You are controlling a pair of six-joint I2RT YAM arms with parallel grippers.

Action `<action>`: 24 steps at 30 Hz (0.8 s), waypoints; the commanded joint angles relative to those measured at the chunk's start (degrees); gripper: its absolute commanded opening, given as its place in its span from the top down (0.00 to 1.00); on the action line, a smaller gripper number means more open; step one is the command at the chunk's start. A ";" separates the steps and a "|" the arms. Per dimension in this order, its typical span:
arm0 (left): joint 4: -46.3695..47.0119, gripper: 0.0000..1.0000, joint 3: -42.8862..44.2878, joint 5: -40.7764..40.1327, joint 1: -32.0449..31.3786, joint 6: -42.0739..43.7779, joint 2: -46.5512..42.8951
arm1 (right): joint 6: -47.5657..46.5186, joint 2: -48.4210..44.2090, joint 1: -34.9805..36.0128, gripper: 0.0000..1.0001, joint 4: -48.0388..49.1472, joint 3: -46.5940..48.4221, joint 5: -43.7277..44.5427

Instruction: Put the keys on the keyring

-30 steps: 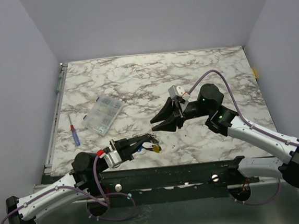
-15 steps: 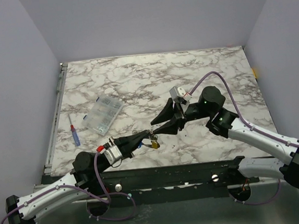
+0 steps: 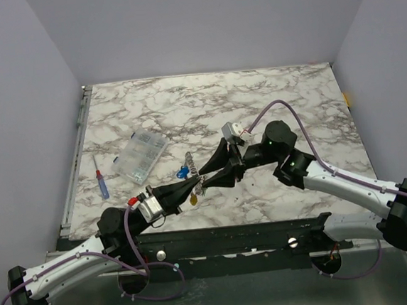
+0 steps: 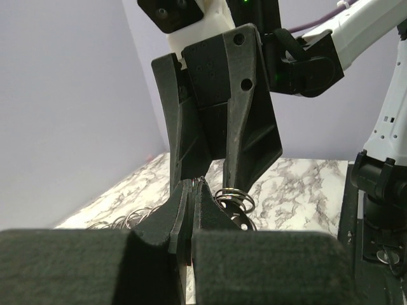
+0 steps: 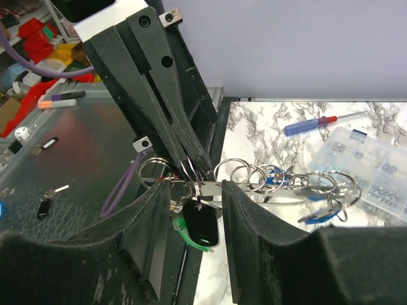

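Note:
My left gripper (image 3: 198, 186) is shut on one ring of the keyring (image 3: 191, 166), a pale loop strung with several metal rings, and holds it off the table. In the right wrist view the keyring (image 5: 280, 181) stretches right from the left fingers (image 5: 184, 143). A green key (image 5: 181, 230) and a black fob (image 5: 201, 223) hang below; blue keys (image 5: 318, 216) hang farther along. A blue key (image 3: 182, 173) and a yellow key (image 3: 192, 200) show from above. My right gripper (image 3: 206, 179) is open, its jaws straddling the keyring beside the left fingertips (image 4: 181, 197).
A clear compartment box (image 3: 140, 157) lies on the marble table (image 3: 292, 102) at the left, with a red-and-blue screwdriver (image 3: 102, 183) beyond it near the left edge. The black front rail (image 3: 267, 229) runs just below both grippers.
My left gripper has barely moved, still holding the keyring and keys off the table. My right gripper has moved left and opened slightly around the keyring.

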 commanded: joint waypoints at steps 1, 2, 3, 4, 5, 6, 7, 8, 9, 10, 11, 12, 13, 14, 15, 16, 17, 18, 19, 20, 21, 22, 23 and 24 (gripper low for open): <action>4.20 1.00 0.70 -0.08 -0.19 -1.17 -0.71 | 0.31 0.89 0.92 0.54 1.78 -0.32 3.27; 4.21 1.00 0.69 -0.19 -0.19 -1.15 -0.65 | 0.27 0.57 1.00 0.54 1.65 -0.42 3.49; 4.21 1.00 0.66 -0.21 -0.19 -0.89 -0.71 | 0.20 0.18 1.06 0.54 1.39 -0.50 3.79; 4.21 1.00 0.65 -0.29 -0.21 -0.82 -0.70 | -0.06 -0.45 1.02 0.54 1.14 -0.75 4.20; 4.17 1.00 0.65 -0.38 -0.20 -0.67 -0.71 | -0.27 -1.10 1.01 0.54 0.88 -0.89 4.52; 4.13 1.00 0.61 -0.51 -0.19 -0.48 -0.74 | -0.39 -1.91 1.01 0.53 0.61 -1.01 4.74; 4.12 1.00 0.57 -0.64 -0.22 -0.49 -0.76 | -0.54 -2.54 1.01 0.53 0.46 -1.10 4.97; 4.15 1.00 0.57 -0.71 -0.26 -0.49 -0.83 | -0.69 -3.19 1.01 0.53 0.38 -1.25 5.42; 4.13 1.00 0.51 -0.63 -0.20 -0.49 -0.82 | -0.85 -3.73 0.99 0.53 0.45 -1.41 5.71; 4.12 1.00 0.56 -0.49 -0.24 -0.47 -0.78 | -0.88 -4.06 0.99 0.53 0.76 -1.67 6.08; 4.19 1.00 0.61 -0.32 -0.20 -0.50 -0.69 | -0.80 -4.09 1.01 0.53 1.31 -1.91 6.18; 4.20 1.00 0.65 -0.18 -0.20 -0.56 -0.59 | -0.63 -3.99 1.01 0.54 1.75 -2.05 6.08; 4.21 1.00 0.70 0.09 -0.19 -0.66 -0.41 | -0.39 -3.67 1.01 0.55 2.26 -2.08 5.98; 4.21 1.00 0.74 0.32 -0.19 -0.69 -0.26 | -0.03 -3.21 1.01 0.56 2.82 -2.08 5.75; 4.28 1.00 0.74 0.44 -0.23 -0.74 -0.20 | 0.33 -2.80 0.97 0.57 3.57 -2.18 5.47; 4.36 1.00 0.74 0.57 -0.23 -0.78 -0.19 | 0.71 -2.36 1.01 0.58 4.12 -2.22 5.27; 4.43 1.00 0.72 0.65 -0.20 -0.89 -0.16 | 1.00 -2.02 1.01 0.59 4.71 -2.30 5.23; 4.46 1.00 0.66 0.74 -0.19 -0.98 -0.14 | 1.18 -1.72 1.01 0.60 5.40 -2.45 5.23; 4.47 1.00 0.66 0.76 -0.19 -1.08 -0.11 | 1.37 -1.60 1.01 0.60 5.90 -2.57 5.23; 4.52 1.00 0.65 0.83 -0.19 -1.09 -0.11 | 1.49 -1.42 1.01 0.60 6.27 -2.61 5.23; 4.56 1.00 0.59 0.86 -0.20 -1.21 -0.18 | 1.48 -1.23 1.01 0.61 6.45 -2.67 5.23; 4.64 1.00 0.57 0.95 -0.21 -1.32 -0.14 | 1.53 -1.11 1.01 0.61 6.56 -2.63 5.23; 4.73 1.00 0.52 0.94 -0.19 -1.32 -0.06 | 1.52 -0.96 1.01 0.61 6.57 -2.61 5.15; 4.74 1.00 0.48 1.01 -0.20 -1.32 -0.06 | 1.55 -0.93 1.01 0.61 6.58 -2.62 5.14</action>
